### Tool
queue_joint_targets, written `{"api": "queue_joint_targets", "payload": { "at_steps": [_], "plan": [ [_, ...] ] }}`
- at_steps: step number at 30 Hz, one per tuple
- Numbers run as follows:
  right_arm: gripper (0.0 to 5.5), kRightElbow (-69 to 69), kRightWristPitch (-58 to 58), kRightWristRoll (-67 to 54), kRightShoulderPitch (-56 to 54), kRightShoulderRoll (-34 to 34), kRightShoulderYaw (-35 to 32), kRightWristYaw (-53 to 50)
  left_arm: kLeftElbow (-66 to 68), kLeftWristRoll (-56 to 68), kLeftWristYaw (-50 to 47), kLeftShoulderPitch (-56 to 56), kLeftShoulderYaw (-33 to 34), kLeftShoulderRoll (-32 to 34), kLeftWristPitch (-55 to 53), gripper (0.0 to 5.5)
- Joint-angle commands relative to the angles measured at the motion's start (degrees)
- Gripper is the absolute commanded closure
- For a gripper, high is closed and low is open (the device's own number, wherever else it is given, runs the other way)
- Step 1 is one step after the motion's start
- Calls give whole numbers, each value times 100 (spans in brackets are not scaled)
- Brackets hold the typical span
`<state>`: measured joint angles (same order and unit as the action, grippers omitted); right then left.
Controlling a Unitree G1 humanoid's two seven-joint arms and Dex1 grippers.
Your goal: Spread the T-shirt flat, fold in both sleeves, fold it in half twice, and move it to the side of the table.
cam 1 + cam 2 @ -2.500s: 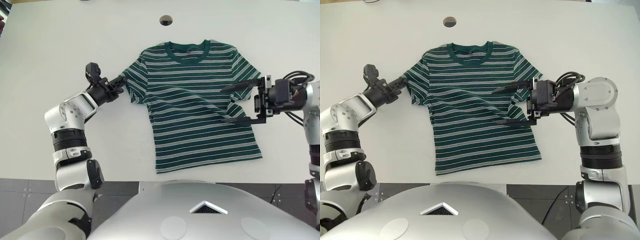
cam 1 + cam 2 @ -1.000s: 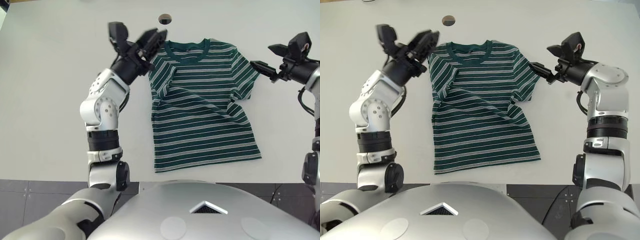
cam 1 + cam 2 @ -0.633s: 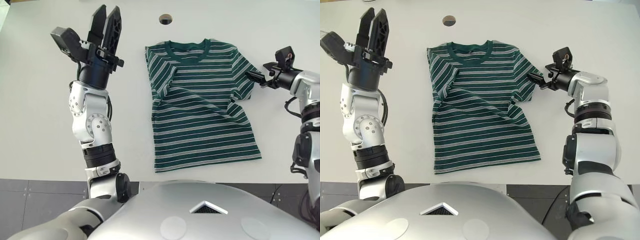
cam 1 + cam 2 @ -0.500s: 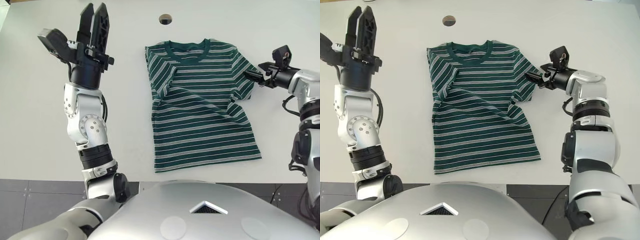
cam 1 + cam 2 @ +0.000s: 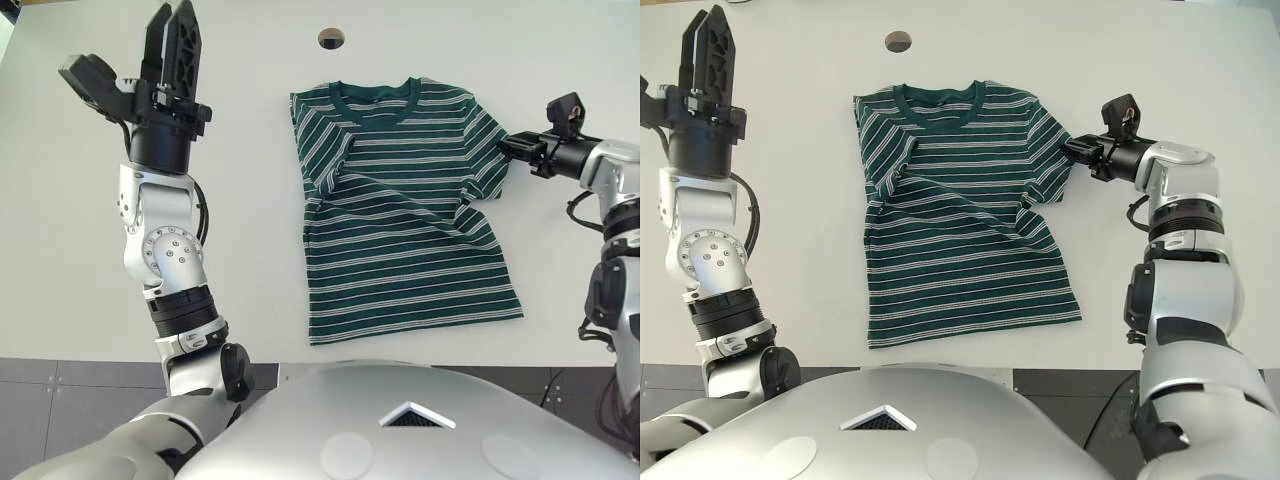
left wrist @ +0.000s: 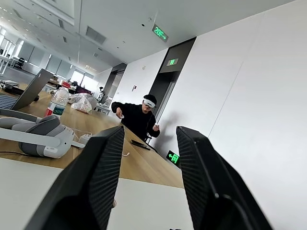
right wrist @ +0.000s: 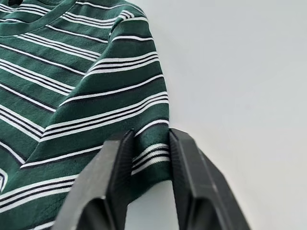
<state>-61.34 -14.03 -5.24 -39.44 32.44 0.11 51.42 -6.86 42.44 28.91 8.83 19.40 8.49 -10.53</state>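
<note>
T-shirt point(image 5: 400, 215): striped, lies mid-desk point(image 5: 90, 260), collar at the far side, spread but creased. Left sleeve point(image 5: 322, 150): already folded in over the chest. Right sleeve point(image 7: 129, 100): lies out flat, hem pinched in the right gripper point(image 5: 1077, 151) jaws. Left gripper point(image 5: 172, 40): raised well clear of the desk, jaws narrowly parted, holding nothing. Outstanding for you, by my reckoning: the right-sleeve fold, both half folds, the move to the desk's side.

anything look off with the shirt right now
Yes. The shirt is not flat: diagonal creases bunch across its middle, and the folded-in left sleeve lies puckered. The right sleeve sticks out, pinched in the right gripper.
</note>
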Motion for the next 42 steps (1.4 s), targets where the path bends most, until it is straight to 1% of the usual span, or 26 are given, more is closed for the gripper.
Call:
{"api": "queue_joint_targets", "payload": {
  "at_steps": [1, 3, 4, 9, 13, 20, 28, 35, 42],
  "plan": [
    [490, 48, -137, 94, -3, 112, -4, 52, -211, 70, -203, 101, -63, 27, -160, 346],
    [530, 87, -165, 92, -9, 122, -3, 75, -273, 108, -272, 105, -78, 21, -205, 346],
    [538, 112, -180, 89, -6, 129, -8, 83, -284, 124, -300, 118, -89, 19, -225, 346],
    [538, 473, -361, 6, -63, 156, -67, 182, -347, 186, -418, 157, -134, 12, -306, 346],
    [538, 925, -598, -100, -119, 182, -148, 260, -433, 321, -641, 250, 25, -40, -245, 346],
    [538, 1799, -1098, -272, -73, 71, -136, 331, -457, 420, -630, 164, -53, -34, -315, 346],
    [538, 2785, -1730, -354, -9, -393, 181, 253, -402, 550, -606, 110, -54, -47, -342, 346],
    [538, 2841, -1842, -252, 66, -920, 502, -47, -278, 616, -549, 71, -44, -87, -336, 346],
    [538, 2703, -1998, -360, 68, -1467, 501, -405, -127, 746, -503, 94, 6, -80, -352, 346]
  ]
}}
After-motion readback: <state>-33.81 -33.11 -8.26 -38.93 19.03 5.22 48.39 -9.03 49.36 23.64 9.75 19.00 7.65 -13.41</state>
